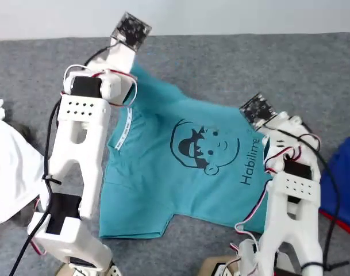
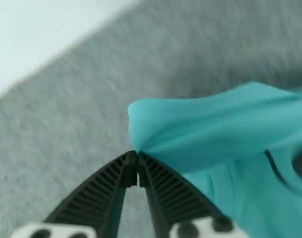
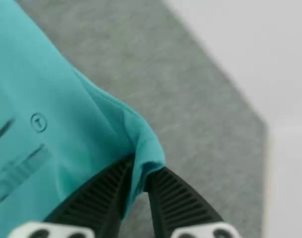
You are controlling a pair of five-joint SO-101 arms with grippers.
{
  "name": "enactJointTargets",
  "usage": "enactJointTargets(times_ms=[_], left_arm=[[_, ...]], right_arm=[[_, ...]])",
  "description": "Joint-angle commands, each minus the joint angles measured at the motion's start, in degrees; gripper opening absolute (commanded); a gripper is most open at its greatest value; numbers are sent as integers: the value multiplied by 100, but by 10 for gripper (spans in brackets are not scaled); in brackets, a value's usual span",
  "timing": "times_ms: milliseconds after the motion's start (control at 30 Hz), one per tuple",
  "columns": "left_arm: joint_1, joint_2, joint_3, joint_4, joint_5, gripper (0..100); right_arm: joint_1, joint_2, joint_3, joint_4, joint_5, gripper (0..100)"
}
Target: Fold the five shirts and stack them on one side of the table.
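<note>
The left tool (image 2: 137, 157) is clenched on a bunched edge of the teal shirt (image 2: 215, 129), pinched at its tips. The right tool (image 3: 141, 168) grasps another edge likewise. Between the tools the shirt lies spread, print up, on the grey surface (image 1: 249, 69). Outward of the left tool lies a white shirt (image 1: 8, 167), and outward of the right a blue shirt (image 1: 344, 172).

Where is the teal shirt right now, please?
High view: the teal shirt lies spread in the middle of the table, white cloth on its left, blue cloth on its right, pinched by the left gripper and right gripper.
</note>
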Motion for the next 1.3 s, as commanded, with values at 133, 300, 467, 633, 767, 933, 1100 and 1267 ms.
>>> enactJointTargets(times_ms=[133, 300, 467, 633, 767, 933, 1100, 1267], left_arm=[[79, -18, -233, 1582, -1029, 2], [97, -9, -66, 2110, -1354, 2], [70, -18, 743, 2180, -1793, 2], [70, -26, 1358, 2110, -1864, 2], [62, -35, 1534, 2154, -1996, 2], [62, -70, 1851, 2163, -2259, 2], [-220, -70, 1886, 2505, -2646, 2], [-765, -70, 1877, 2743, -3042, 2]], right_arm=[[-207, -892, -334, 2149, 281, 9], [-171, -1024, -325, 3125, 475, 10], [-171, -1007, -308, 3776, 510, 10], [-171, -1033, -316, 4101, 519, 10], [-84, -1059, -352, 4233, 897, 10], [-22, -1059, -352, 4224, 1125, 9], [-4, -1059, -343, 4242, 1354, 9], [92, -1059, -325, 4242, 1670, 9]])
